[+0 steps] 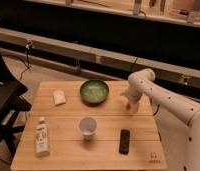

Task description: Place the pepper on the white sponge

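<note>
The white sponge (59, 97) lies flat on the wooden table (68, 150) at the left, left of the green bowl (94, 91). My gripper (129, 103) hangs at the end of the white arm over the table's right side, to the right of the bowl. A small red-orange bit, the pepper (128, 105), shows at the gripper's lower tip. The gripper is far to the right of the sponge.
A white paper cup (87, 127) stands in the table's middle front. A black remote-like object (124, 141) lies at the front right. A white-labelled bottle (41, 136) stands at the front left. A dark chair (5, 105) is left of the table.
</note>
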Robot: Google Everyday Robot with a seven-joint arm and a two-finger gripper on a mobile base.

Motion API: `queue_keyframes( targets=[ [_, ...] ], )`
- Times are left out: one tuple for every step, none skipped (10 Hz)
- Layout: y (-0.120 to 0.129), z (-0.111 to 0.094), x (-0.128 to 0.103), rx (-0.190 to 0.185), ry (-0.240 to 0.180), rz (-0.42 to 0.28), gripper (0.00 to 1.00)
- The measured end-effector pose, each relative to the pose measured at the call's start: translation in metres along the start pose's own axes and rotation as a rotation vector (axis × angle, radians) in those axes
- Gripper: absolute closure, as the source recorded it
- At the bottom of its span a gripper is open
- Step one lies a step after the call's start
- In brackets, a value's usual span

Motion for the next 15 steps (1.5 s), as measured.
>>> queue_keyframes(
  targets=[
    [0.000, 0.000, 0.000, 0.001, 0.000, 0.001, 0.20],
    [-0.001, 0.000, 0.000, 0.001, -0.001, 0.001, 0.20],
    [-0.001, 0.000, 0.002, 0.005, -0.007, 0.000, 0.20],
    [-0.001, 0.000, 0.005, 0.007, -0.006, 0.003, 0.20],
    [-0.002, -0.001, 0.010, 0.011, 0.001, 0.007, 0.20],
    [-0.003, 0.000, 0.013, 0.014, 0.012, 0.005, 0.20],
    [-0.006, 0.000, 0.016, 0.017, 0.023, 0.005, 0.20],
    [-0.009, -0.001, 0.018, 0.021, 0.036, 0.003, 0.20],
    [-0.011, -0.001, 0.022, 0.021, 0.050, 0.001, 0.20],
    [-0.013, -0.001, 0.025, 0.020, 0.060, 0.002, 0.20],
    [-0.014, 0.001, 0.028, 0.017, 0.070, 0.004, 0.20],
    [-0.016, 0.003, 0.032, 0.012, 0.082, 0.008, 0.20],
    [-0.017, 0.006, 0.035, 0.004, 0.093, 0.012, 0.20],
    [-0.017, 0.009, 0.040, -0.007, 0.103, 0.019, 0.20],
    [-0.016, 0.014, 0.045, -0.019, 0.115, 0.030, 0.20]
  ],
)
